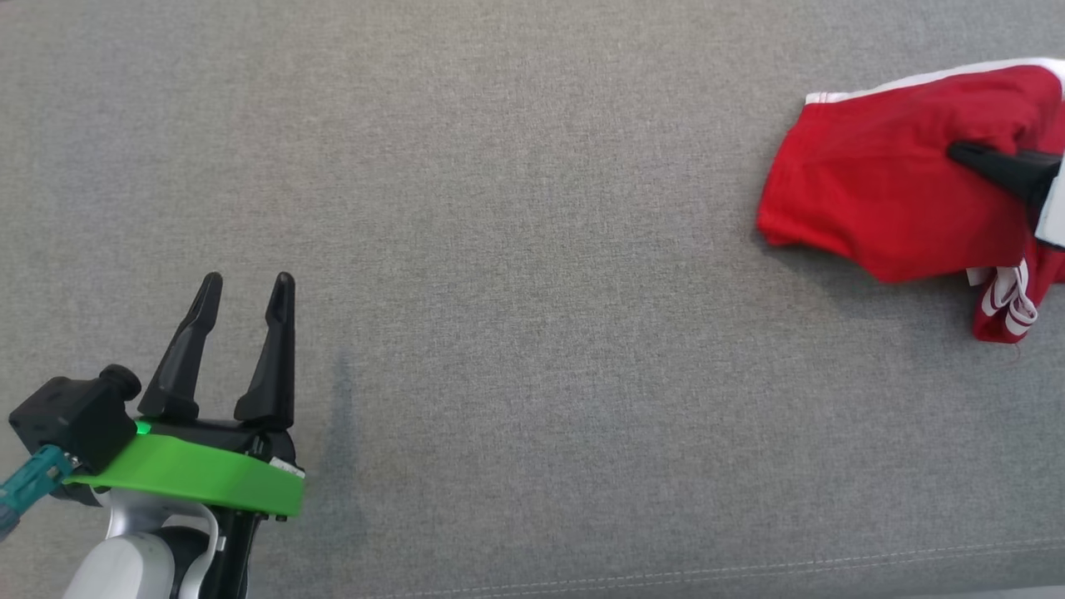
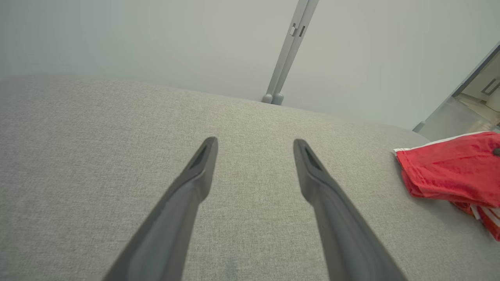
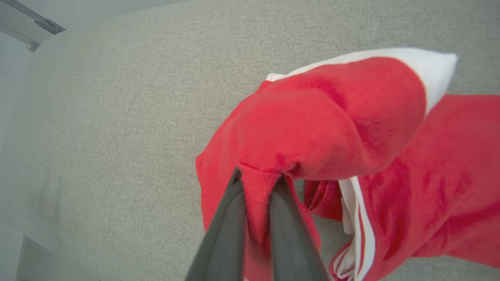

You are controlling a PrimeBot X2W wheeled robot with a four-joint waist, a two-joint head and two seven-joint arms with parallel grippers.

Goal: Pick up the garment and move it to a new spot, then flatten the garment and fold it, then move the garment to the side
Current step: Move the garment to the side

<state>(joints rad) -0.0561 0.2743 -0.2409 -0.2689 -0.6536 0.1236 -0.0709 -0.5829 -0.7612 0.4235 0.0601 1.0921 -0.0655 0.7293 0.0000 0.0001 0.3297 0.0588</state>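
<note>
1. At the far right of the head view, the red garment (image 1: 874, 200) with white trim lies bunched on the gray fabric surface (image 1: 532, 249), partly cut off by the picture's edge.
2. Its striped part (image 1: 1009, 301) pokes out beneath the bunch on the near side.
3. The right end effector (image 3: 258, 176) is closed on a fold of the garment, with red cloth pinched between its two fingers (image 3: 226, 226).
4. The left end effector (image 1: 248, 283) sits at lower left, well apart from the garment, spread wide and holding nothing.
5. Beyond the surface's far edge, the left wrist view shows a pale wall (image 2: 117, 35) and a gray post (image 2: 287, 50).
</note>
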